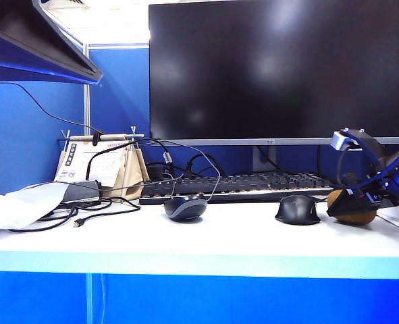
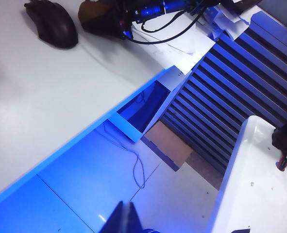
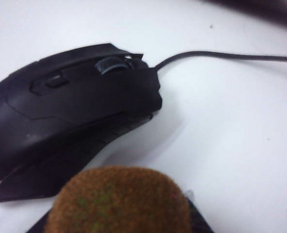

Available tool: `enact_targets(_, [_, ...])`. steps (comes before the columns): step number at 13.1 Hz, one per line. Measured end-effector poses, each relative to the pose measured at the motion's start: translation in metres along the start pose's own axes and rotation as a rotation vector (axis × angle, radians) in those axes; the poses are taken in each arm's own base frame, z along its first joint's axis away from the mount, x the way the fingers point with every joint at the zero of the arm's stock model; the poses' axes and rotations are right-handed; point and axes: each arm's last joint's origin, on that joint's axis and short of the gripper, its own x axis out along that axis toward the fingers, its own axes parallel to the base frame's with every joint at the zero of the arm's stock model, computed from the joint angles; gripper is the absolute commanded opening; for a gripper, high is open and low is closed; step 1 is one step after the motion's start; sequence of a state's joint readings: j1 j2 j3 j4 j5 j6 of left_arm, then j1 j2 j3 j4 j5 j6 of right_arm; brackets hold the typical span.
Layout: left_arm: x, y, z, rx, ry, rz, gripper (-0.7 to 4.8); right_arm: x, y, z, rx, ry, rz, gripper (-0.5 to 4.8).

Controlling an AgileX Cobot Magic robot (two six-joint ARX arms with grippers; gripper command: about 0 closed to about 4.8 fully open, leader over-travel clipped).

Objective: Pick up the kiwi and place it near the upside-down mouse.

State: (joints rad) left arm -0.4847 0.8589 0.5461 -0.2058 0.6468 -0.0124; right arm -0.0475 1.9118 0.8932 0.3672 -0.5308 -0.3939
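Where the right gripper (image 1: 348, 202) straddles the kiwi (image 1: 353, 208), the pick is underway.
Its jaws flank the fruit on the table (image 1: 206, 239) beside the black mouse (image 1: 297, 210); a firm grip is unclear. The upside-down mouse (image 1: 185, 207) lies well left. Left gripper's (image 2: 126, 221) jaws shut, empty.

A white desk (image 1: 206, 246) fronts blue partition walls (image 1: 34, 145); the floor (image 2: 172, 191) looks pale, perhaps tiled.

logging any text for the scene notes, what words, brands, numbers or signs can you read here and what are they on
"HSD", reading sideways, on the monitor bezel at its right edge.
Print on the paper cards on the stand behind the cables: too small to read.
A small mark on the monitor's lower bezel: too small to read.
Black mouse, kiwi: no text visible.
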Motion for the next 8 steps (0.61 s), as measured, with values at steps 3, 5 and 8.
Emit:
enact_targets(3, [0.0, 0.0, 0.0, 0.0, 0.0, 0.0, -0.01, 0.0, 0.001, 0.0, 0.048, -0.003, 0.019, 2.28])
enact_targets(5, [0.0, 0.0, 0.0, 0.0, 0.0, 0.004, -0.01, -0.011, 0.003, 0.016, 0.11, -0.06, 0.056, 2.28])
enact_targets(8, [0.0, 0.0, 0.0, 0.024, -0.001, 0.011, -0.01, -0.04, 0.02, 0.062, 0.075, -0.186, 0.08, 2.29])
